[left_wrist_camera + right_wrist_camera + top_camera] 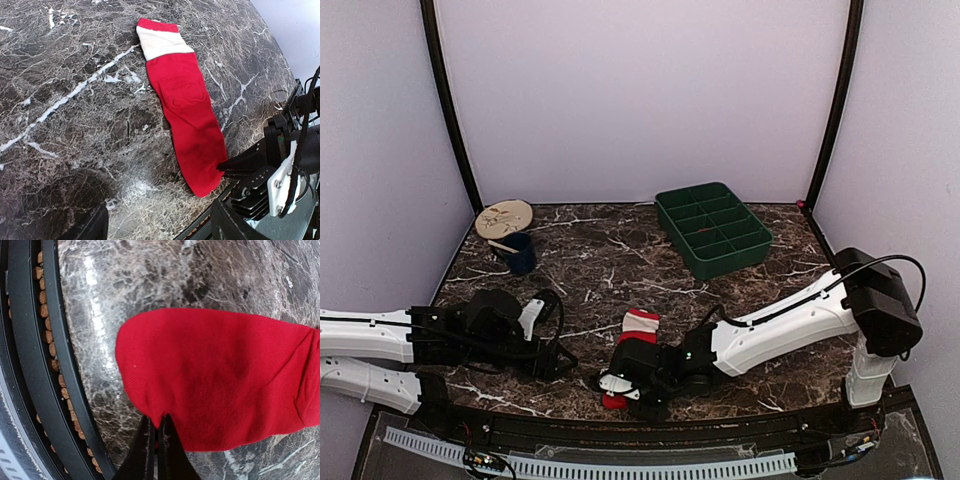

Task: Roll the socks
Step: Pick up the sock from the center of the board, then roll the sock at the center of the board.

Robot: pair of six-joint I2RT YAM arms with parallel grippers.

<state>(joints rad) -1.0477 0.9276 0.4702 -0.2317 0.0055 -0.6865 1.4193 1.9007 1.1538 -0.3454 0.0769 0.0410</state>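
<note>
"Where's the right arm?"
"Stretched low, right gripper pressed together on the sock's toe edge. Left gripper spread wide, facing it."
"The sock?"
"Flat, red, white band at the cuff, running away from the right gripper."
"Room?"
"Rim just beside that gripper; bare table beyond the cuff."

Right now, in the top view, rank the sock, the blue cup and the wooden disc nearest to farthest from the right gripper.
1. Sock, touching the right gripper, near edge.
2. Blue cup, far left.
3. Wooden disc, behind the cup, back-left corner.
</note>
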